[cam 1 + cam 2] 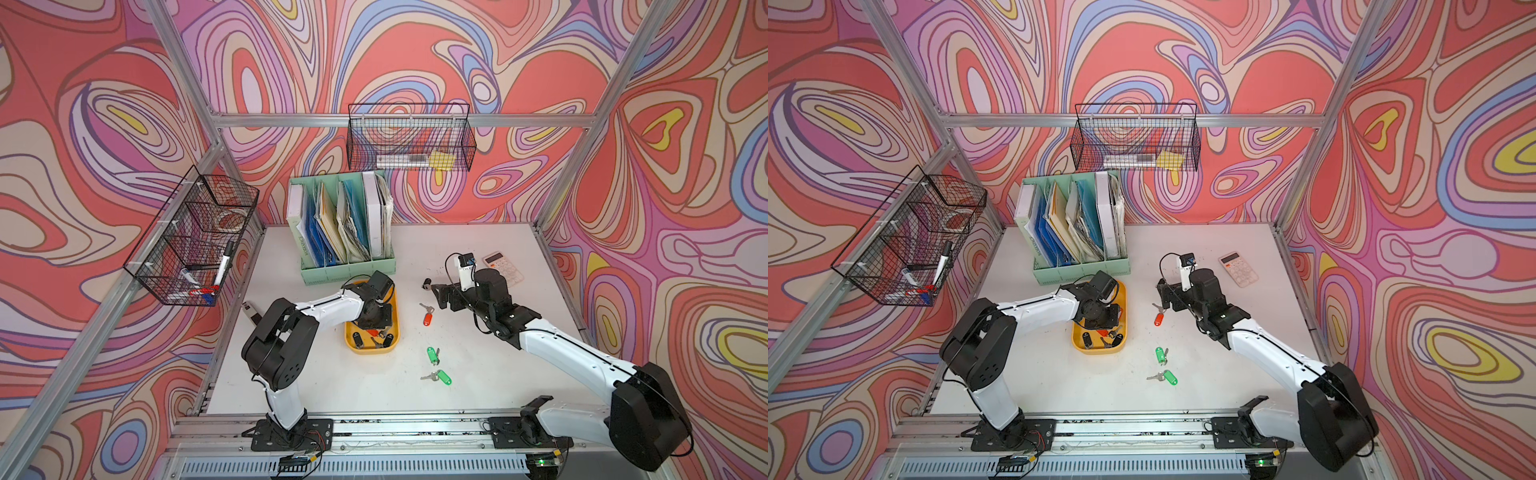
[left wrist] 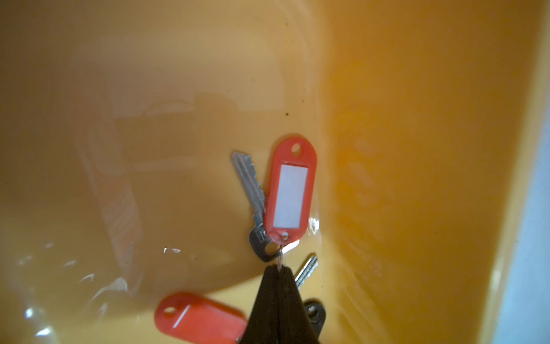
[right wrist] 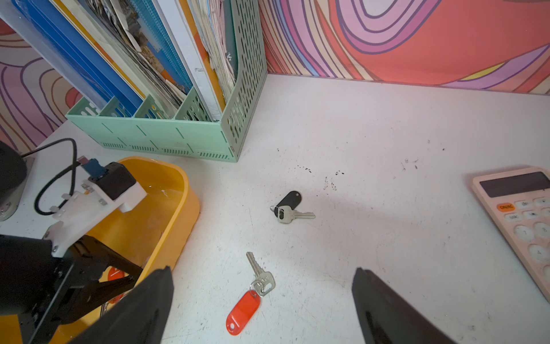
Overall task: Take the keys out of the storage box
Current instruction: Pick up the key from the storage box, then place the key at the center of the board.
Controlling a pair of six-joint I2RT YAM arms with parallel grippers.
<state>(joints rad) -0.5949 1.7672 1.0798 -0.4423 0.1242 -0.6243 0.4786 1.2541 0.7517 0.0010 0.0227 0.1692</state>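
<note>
The yellow storage box (image 1: 394,347) sits mid-table, in both top views. My left gripper (image 2: 279,269) reaches down into it and is shut on the ring of a red-tagged key (image 2: 290,190). Another red tag (image 2: 199,320) and a black-headed key (image 2: 312,315) lie beside the closed fingers. Black-tagged keys (image 1: 357,338) rest at the box's near end. On the table lie a red-tagged key (image 3: 242,311), a black-tagged key (image 3: 288,205) and two green-tagged keys (image 1: 433,355) (image 1: 444,377). My right gripper (image 3: 262,269) hovers open near the black-tagged key on the table, holding nothing.
A mint green file organizer (image 1: 345,232) full of folders stands just behind the box. A pink calculator (image 1: 503,268) lies at the back right. Black wire baskets hang on the rear wall (image 1: 409,137) and the left wall (image 1: 195,237). A small dark object (image 1: 249,311) lies by the left arm.
</note>
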